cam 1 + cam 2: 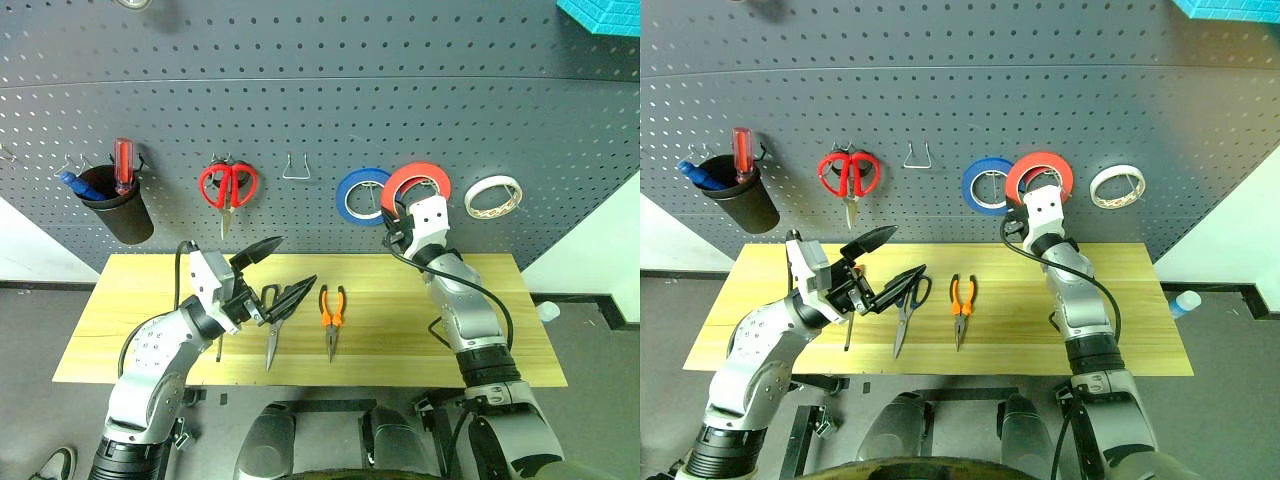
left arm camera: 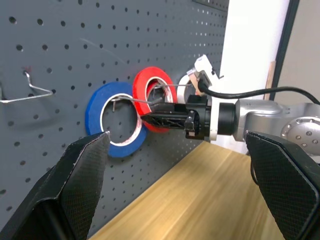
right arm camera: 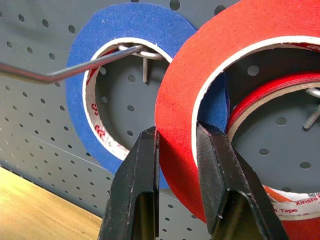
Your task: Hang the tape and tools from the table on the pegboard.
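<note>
right gripper (image 3: pixel 177 145) has the red tape (image 3: pixel 240 60) pinched by its rim, flat against the pegboard (image 1: pixel 300 80) just right of the blue roll (image 1: pixel 358 195), while the left gripper (image 1: pixel 270 265) gapes wide over the table (image 1: pixel 400 340).

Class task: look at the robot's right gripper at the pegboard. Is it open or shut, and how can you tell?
Shut. The right gripper has its two black fingers pinched on the rim of the red tape roll, held against the pegboard.
</note>
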Robot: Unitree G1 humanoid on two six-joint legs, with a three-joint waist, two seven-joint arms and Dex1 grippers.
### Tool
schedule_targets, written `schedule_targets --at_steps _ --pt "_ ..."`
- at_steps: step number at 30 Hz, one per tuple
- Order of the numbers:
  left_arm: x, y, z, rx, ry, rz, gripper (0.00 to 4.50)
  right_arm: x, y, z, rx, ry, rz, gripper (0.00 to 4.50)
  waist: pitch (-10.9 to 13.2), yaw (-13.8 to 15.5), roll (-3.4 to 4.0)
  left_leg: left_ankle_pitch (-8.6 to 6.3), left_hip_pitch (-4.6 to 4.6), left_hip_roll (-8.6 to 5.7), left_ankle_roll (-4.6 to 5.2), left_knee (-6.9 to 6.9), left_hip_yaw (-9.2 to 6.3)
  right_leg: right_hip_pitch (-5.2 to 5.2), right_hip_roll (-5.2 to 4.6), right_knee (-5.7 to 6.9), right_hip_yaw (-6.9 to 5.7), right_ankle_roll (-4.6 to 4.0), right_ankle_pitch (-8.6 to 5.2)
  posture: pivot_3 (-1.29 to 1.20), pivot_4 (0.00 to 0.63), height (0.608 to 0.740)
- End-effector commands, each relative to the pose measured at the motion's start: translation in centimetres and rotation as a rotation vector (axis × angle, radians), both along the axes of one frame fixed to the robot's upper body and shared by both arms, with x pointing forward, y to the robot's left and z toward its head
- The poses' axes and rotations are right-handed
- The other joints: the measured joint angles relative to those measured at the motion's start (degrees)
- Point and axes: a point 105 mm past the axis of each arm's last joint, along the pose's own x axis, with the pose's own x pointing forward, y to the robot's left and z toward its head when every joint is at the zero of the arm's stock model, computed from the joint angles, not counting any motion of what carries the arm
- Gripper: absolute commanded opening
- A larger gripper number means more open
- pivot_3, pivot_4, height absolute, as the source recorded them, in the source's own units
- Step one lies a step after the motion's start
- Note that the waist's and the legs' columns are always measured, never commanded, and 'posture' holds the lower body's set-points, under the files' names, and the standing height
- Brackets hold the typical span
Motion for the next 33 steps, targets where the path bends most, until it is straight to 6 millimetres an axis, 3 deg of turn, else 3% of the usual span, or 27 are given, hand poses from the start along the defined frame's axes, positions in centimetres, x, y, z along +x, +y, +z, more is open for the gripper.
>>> schedule_targets --at_steps 1,11,18,33 --pt "0.0 0.0 0.7 -0.003 -0.046 0.0 4.5 0.3 -0.6 1.3 0.003 -0.04 -0.019 1.03 0.0 0.0 0.0 0.0 0.0 0.0 0.0 0.0 0.0 0.0 0.0 0.0 0.0 0.0 0.0 0.34 0.098 0.681" --pt "0.2 0.0 0.4 0.01 -0.05 -0.006 4.5 0.0 -0.5 0.8 -0.007 -0.015 0.0 4.35 0.0 0.04 0.0 0.0 -0.02 0.0 0.0 -0.01 0.0 0.0 0.0 -0.01 0.0 0.0 0.0 0.34 0.093 0.681" --pt "0.0 0.0 0.1 0.022 -0.05 -0.014 4.5 -0.9 -0.7 0.3 -0.004 0.006 0.007 4.35 0.0 0.1 0.0 0.0 -0.03 0.0 0.0 -0.01 0.0 0.0 0.0 -0.01 0.0 0.01 0.0 0.35 0.089 0.681" --pt "0.1 0.2 -0.5 0.032 -0.036 -0.015 4.5 -6.5 -0.8 -0.6 -0.053 0.099 0.087 4.35 -0.01 0.23 -0.01 0.0 -0.04 0.0 0.0 0.0 0.0 0.0 0.0 -0.02 0.0 0.0 0.0 0.33 0.087 0.681"
